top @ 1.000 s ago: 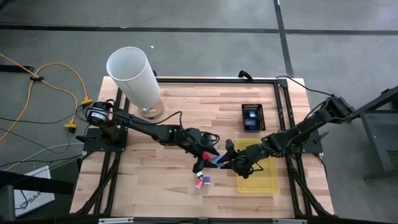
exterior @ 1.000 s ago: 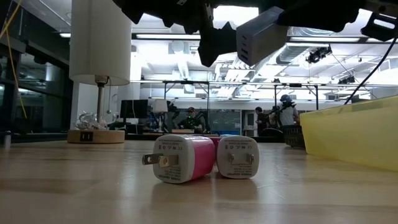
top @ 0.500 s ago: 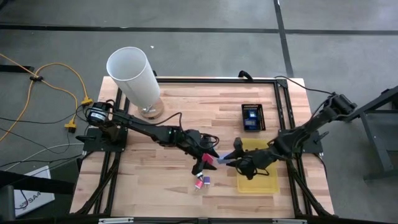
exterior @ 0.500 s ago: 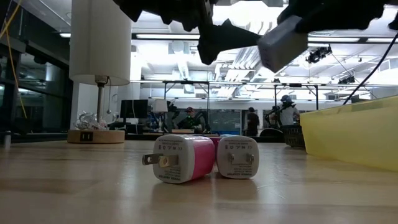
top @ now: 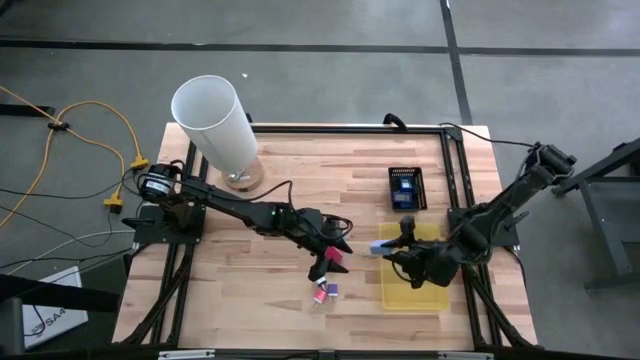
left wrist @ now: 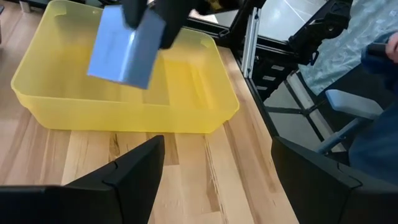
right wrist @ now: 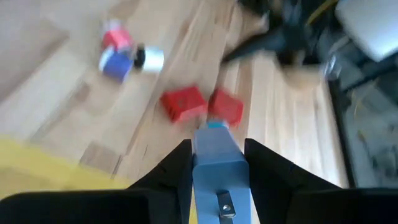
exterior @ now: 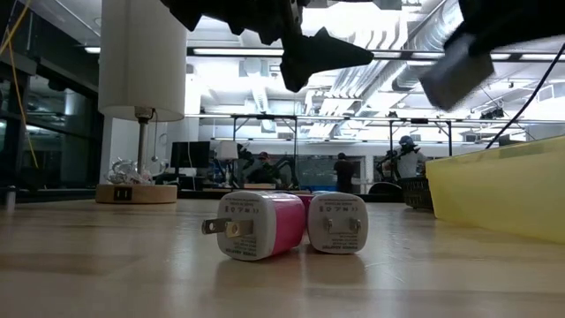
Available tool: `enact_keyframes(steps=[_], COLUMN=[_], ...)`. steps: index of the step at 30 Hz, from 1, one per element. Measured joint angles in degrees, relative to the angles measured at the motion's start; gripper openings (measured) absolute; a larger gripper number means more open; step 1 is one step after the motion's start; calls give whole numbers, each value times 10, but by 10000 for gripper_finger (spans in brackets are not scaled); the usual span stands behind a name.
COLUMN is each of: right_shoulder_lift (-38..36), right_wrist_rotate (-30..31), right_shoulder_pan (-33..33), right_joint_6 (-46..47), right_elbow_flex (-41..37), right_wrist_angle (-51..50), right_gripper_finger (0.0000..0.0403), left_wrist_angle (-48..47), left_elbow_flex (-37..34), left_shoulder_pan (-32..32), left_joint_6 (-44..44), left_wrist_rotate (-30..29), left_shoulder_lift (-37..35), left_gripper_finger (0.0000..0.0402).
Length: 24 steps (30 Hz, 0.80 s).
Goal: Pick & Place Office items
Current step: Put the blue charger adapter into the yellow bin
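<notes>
R end effector (top: 385, 247) over tray's 9 o'clock edge, fingers clamped on blue block (left wrist: 122, 47); block held above yellow tray (top: 415, 290), off tabletop (top: 290, 180). L end effector (top: 335, 250) just beside it at 9 o'clock, above tabletop, fingers spread wide, nothing between them. Pink charger block (exterior: 256, 225) and purple charger block (exterior: 338, 223) lie touching on tabletop, below L end effector at approx 6 o'clock. Red blocks (right wrist: 202, 104) near them. White cylinder (top: 215, 125) at tabletop's 11 o'clock corner. Black basket (top: 405, 188) at 12 o'clock of tray.
</notes>
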Motion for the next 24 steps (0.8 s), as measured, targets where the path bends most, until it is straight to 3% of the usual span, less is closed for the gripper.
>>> enact_keyframes(steps=[10, 18, 24], right_shoulder_lift=[1, 1, 1], right_wrist_rotate=[-8, -63, -111], right_shoulder_pan=[11, 11, 11], right_joint_6=[192, 357, 424], right_elbow_flex=[0, 0, 0], right_wrist_angle=[-146, -274, -324], right_gripper_finger=[114, 114, 114], left_wrist_angle=[0, 0, 0], left_elbow_flex=[0, 0, -1], left_shoulder_pan=[0, 0, 0], left_joint_6=[0, 0, 5], left_wrist_rotate=[0, 0, 0], left_shoulder_lift=[0, 0, 0], left_gripper_finger=[287, 287, 287])
